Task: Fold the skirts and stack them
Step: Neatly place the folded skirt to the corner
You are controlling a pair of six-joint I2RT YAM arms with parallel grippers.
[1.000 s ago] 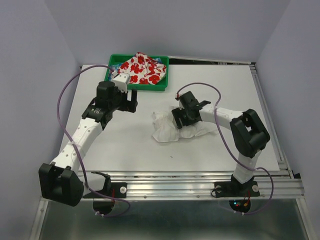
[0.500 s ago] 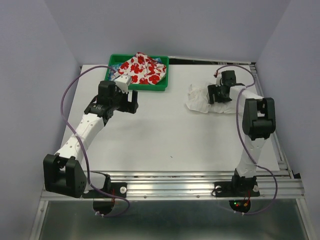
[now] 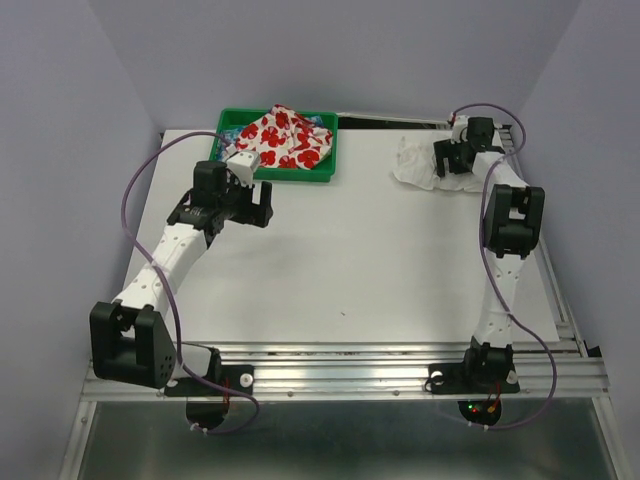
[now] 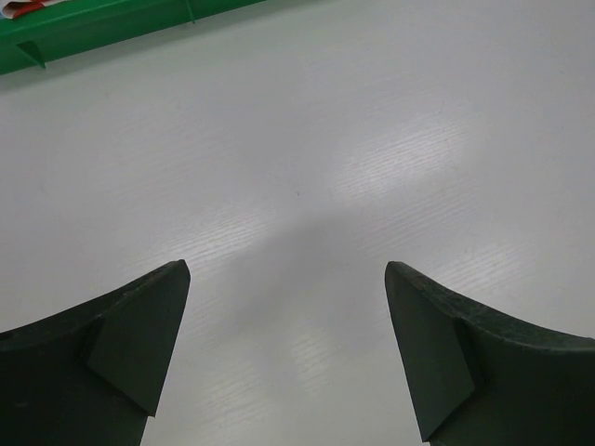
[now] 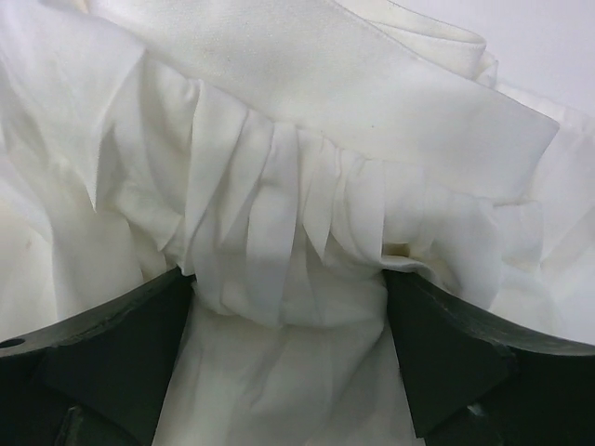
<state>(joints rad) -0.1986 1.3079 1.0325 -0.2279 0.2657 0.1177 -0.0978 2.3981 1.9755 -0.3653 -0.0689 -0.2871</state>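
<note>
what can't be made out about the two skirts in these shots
- white skirt: in the top view the right tool covers part of it; the right wrist view crops it on every side, so its full outline is unknown.
- flowered skirt: bunched in the green tray, its own folds hide its shape; the left wrist view catches little beyond the tray's wall.

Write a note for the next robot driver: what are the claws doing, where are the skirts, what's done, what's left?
The left gripper is open and empty, over bare table beside the tray.
The right gripper is open, down on the white skirt, with cloth between its jaws.
The white skirt lies bunched at the table's far right corner.
The poppy skirt is heaped in the tray, with no gripper on it.
Done: nothing folded or stacked.
Left: spread and fold both skirts, then stack them.
</note>
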